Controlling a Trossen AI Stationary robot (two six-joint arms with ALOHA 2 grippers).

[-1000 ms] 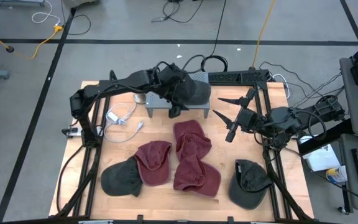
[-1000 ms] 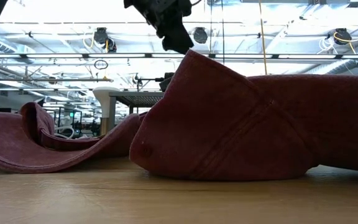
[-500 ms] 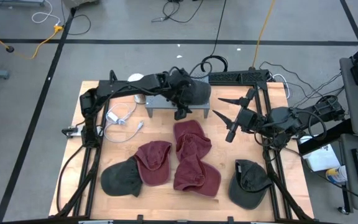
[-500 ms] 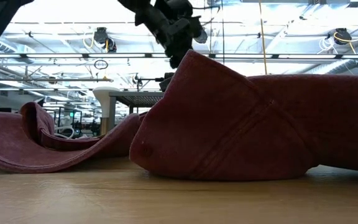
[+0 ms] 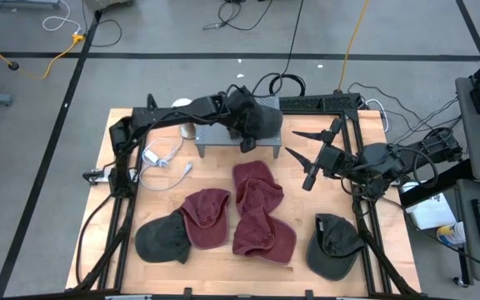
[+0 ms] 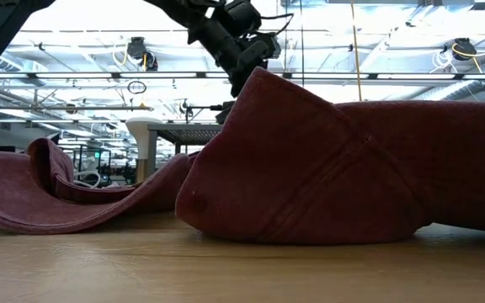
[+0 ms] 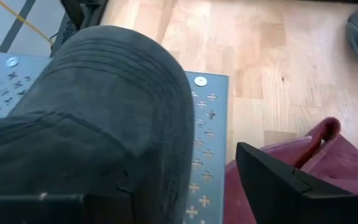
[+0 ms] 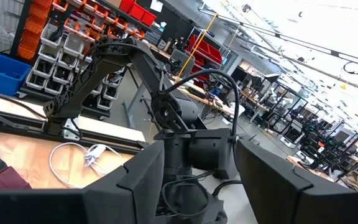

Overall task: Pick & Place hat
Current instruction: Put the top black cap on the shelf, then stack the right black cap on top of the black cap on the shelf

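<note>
high view: the left hand (image 5: pixel 247 137) is over the perforated metal stand (image 5: pixel 215 148) at the back of the table (image 5: pixel 123 217), with a dark grey hat (image 5: pixel 261 122) sitting on the stand's right end. the hat's long axis runs roughly left to right. the right hand (image 5: pixel 307 158) hangs spread wide at the right side, holding nothing, well apart from the caps. in the middle of the table lies a heap of maroon caps (image 5: pixel 252 208), a dark cap (image 5: pixel 161 237) at front left touching them, another dark cap (image 5: pixel 333 243) alone at front right. a white cable (image 5: pixel 163 158) lies left of the stand.

low view: a maroon cap (image 6: pixel 343 172) fills the front, the left arm (image 6: pixel 217 34) reaching down behind it.

left wrist view: the grey hat (image 7: pixel 98 124) sits between the fingers (image 7: pixel 278 180), brim ridges uppermost, over the stand (image 7: pixel 207 143); whether the hand grips it, i cannot tell.

right wrist view: wide fingers (image 8: pixel 278 180), the left arm, a table corner with the white cable and cap edges, and the room beyond.
</note>
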